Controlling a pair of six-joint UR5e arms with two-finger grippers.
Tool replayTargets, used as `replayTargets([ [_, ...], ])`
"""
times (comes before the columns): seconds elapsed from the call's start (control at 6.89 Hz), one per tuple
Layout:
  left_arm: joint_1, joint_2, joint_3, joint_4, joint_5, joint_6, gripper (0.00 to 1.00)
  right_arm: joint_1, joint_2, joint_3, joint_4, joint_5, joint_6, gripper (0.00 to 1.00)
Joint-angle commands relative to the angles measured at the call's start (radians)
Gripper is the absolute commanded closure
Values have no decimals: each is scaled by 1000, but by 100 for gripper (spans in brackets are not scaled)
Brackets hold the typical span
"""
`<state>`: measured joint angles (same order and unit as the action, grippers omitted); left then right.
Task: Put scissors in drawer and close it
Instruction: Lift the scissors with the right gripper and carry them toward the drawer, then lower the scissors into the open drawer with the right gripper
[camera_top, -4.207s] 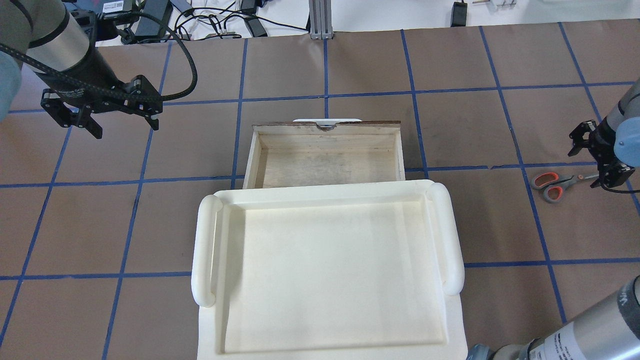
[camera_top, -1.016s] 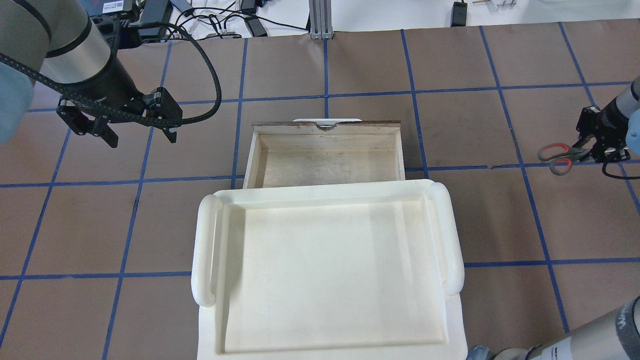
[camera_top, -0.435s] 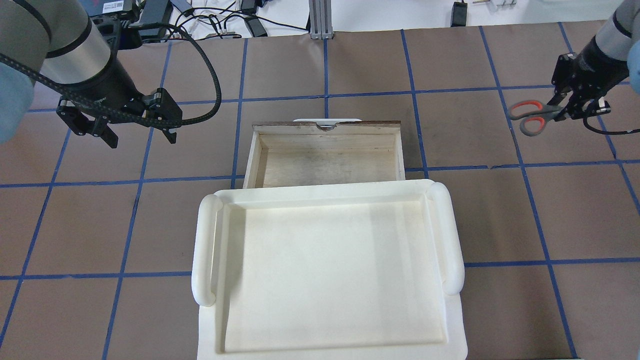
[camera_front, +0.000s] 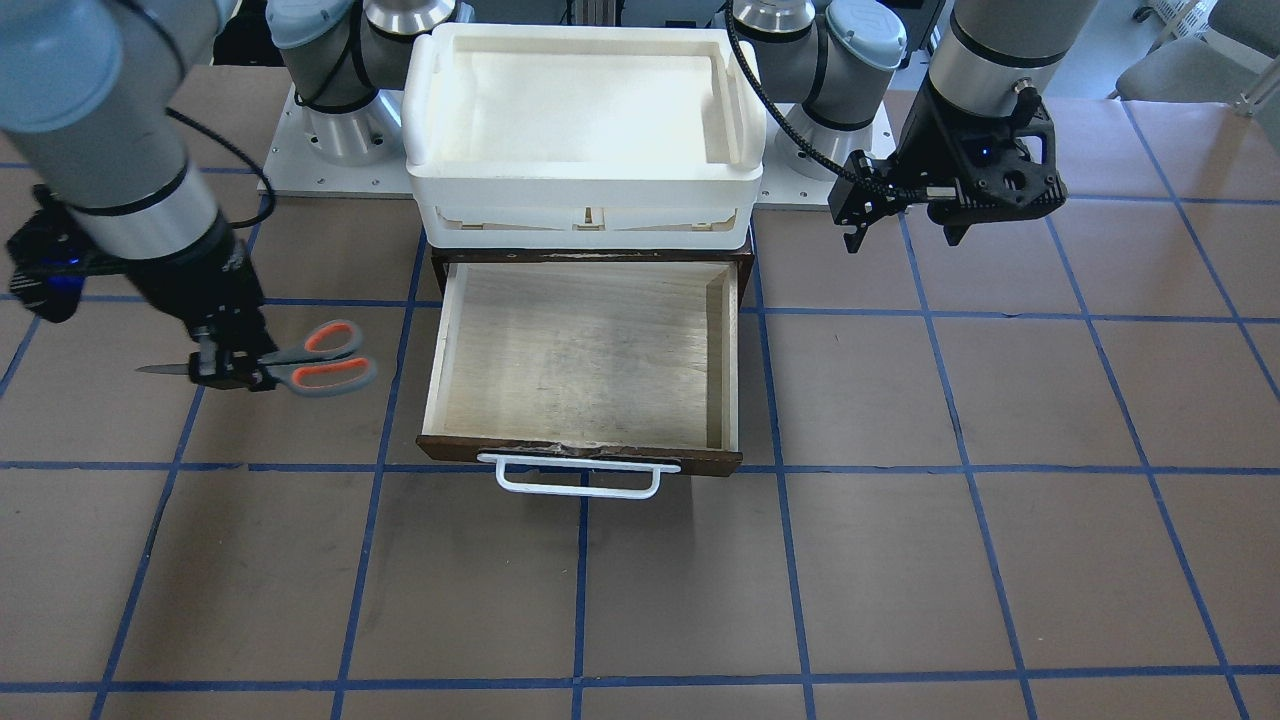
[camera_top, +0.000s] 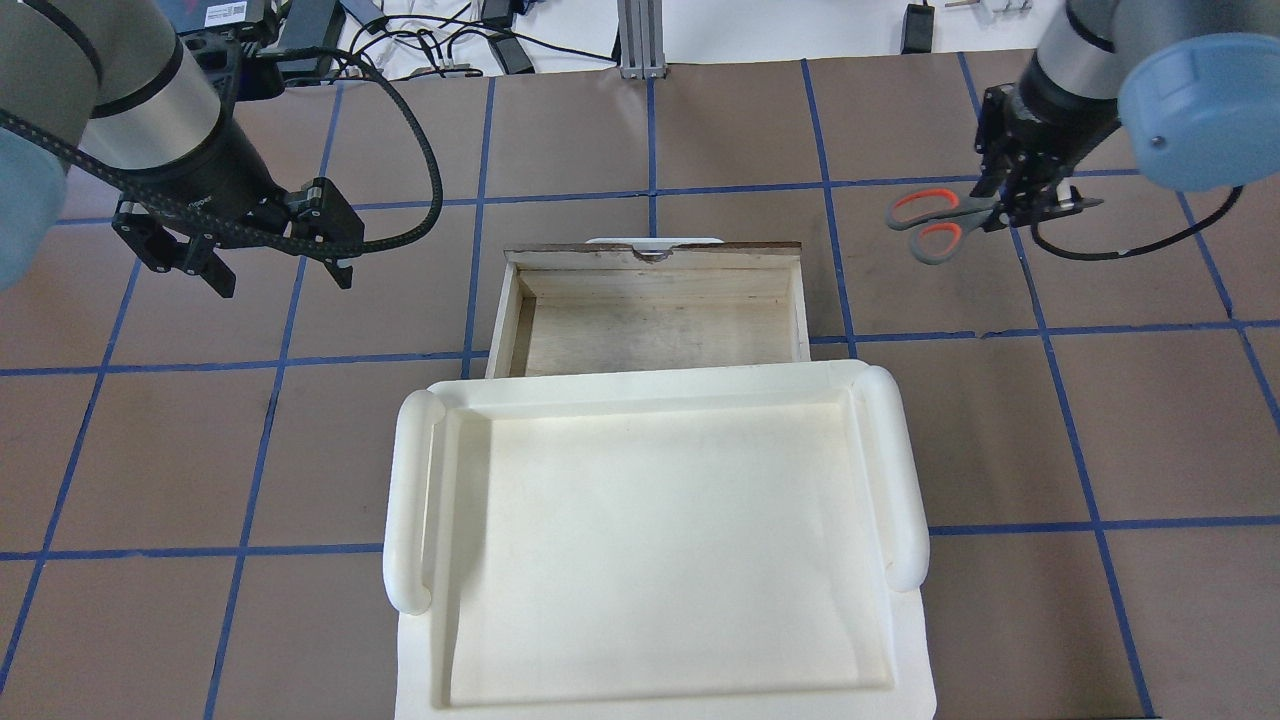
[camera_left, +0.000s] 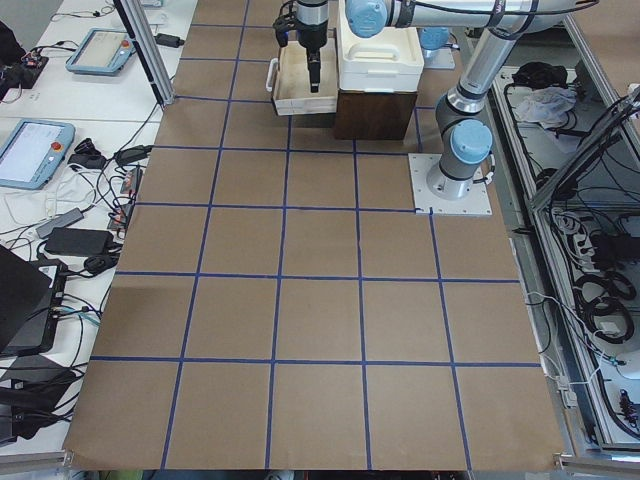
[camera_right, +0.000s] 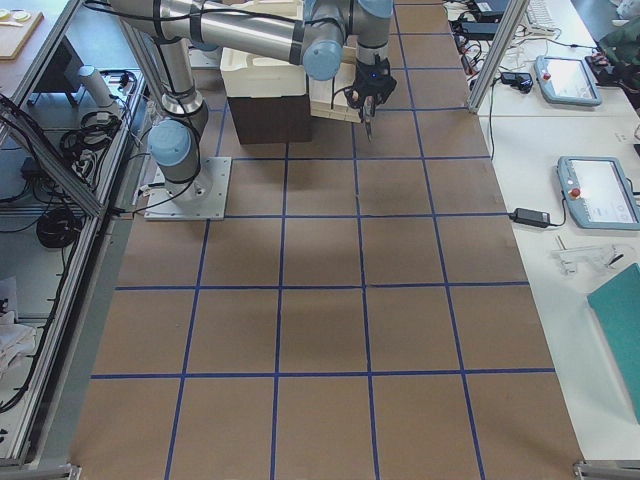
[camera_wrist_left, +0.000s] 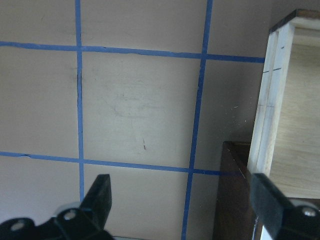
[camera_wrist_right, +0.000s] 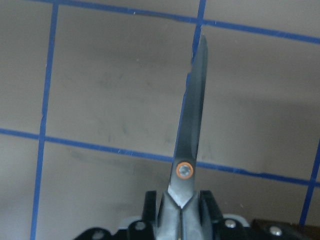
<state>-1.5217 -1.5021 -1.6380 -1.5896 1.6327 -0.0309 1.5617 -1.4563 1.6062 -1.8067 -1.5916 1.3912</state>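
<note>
Grey-handled scissors (camera_top: 935, 222), loops lined orange-red and dark blades closed, hang level over the table (camera_top: 1150, 420). The right gripper (camera_top: 1012, 200) clamps them near the pivot, just outside the side wall of the open drawer (camera_front: 580, 455) (a white tray (camera_top: 905, 470) sits above its back end). The left gripper (camera_top: 285, 283) hovers wide open, empty.

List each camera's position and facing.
Front: across table, facing robot; both arms, pale wooden drawer.
Overhead: behind robot, looking down; right gripper holds grey orange-lined scissors.
Left side: table end, left arm nearer.
Right side: opposite end, right arm nearer.
Left wrist: downward; open left gripper, drawer corner.
Right wrist: downward; scissors' blades.
Front, overhead share drawer, scissors.
</note>
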Motion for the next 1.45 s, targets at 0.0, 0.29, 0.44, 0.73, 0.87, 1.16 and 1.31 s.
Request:
replayTargets([
  [0.0,0,3,0,-3,1,2,0,192,40,-63,-3,4,214,100],
  [0.29,0,5,-2,-4,1,3,0,340,140,-81,-68,1,366,100],
  [0.44,0,5,-2,-3,-1,3,0,381,184,-92,-112,5,420,100],
  [0.73,0,-3,-3,2,-10,5,0,409,211,-94,-109,5,501,100],
  [0.87,0,5,-3,0,-8,3,0,426,230,-94,-105,2,540,100],
  [1.16,3,-22,-6,-1,-4,6,0,432,237,-85,-94,4,560,100],
  [1.31,9,-21,-6,3,-7,2,0,437,238,-63,-86,5,577,100],
])
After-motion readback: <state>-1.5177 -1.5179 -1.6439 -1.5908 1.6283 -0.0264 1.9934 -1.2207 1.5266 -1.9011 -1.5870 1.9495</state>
